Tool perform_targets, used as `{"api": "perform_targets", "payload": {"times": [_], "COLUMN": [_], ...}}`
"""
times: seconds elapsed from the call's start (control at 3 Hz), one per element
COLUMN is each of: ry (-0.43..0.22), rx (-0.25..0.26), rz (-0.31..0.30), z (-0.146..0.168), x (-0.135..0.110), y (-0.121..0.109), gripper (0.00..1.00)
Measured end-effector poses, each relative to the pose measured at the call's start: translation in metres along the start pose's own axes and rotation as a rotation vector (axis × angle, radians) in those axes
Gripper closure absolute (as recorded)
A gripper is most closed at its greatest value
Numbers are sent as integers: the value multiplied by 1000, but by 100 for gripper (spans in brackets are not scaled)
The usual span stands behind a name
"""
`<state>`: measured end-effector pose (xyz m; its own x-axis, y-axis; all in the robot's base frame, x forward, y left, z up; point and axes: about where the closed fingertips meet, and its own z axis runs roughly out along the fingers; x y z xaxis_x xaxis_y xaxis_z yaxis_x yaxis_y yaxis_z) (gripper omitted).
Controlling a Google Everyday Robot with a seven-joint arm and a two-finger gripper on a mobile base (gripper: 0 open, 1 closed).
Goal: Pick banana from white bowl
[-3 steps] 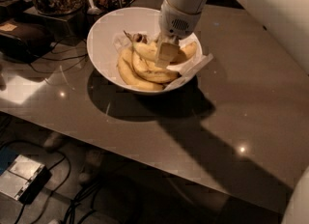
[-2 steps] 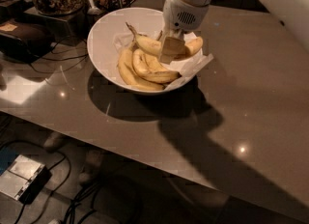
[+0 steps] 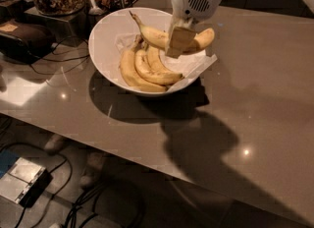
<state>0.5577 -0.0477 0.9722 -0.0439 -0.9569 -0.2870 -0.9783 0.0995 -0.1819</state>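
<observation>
Grey table (image 3: pixel 255 99) bears bowl (image 3: pixel 105 30); gripper (image 3: pixel 177 45) is closed on banana (image 3: pixel 154 36) at its middle, prob. for balance, just over bunch (image 3: pixel 147 70).

Glossy bowl (image 3: pixel 105 30), plastic gripper (image 3: pixel 177 42) on smooth banana (image 3: pixel 152 36)

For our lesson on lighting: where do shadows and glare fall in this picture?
Camera view: dim, warm light; the wide glossy white bowl casts a dark shadow toward the viewer on the grey-brown tabletop, where small glints show; the tool, above the bowl, grips the loose curved yellow banana.
</observation>
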Motion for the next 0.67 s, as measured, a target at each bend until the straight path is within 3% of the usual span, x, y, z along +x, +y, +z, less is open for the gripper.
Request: {"api": "perform_targets", "payload": {"times": [0.67], "ry": [2], "rx": [-18], "rz": [101], "z": [-19], "x": [32], "y": [31], "gripper": [100]}}
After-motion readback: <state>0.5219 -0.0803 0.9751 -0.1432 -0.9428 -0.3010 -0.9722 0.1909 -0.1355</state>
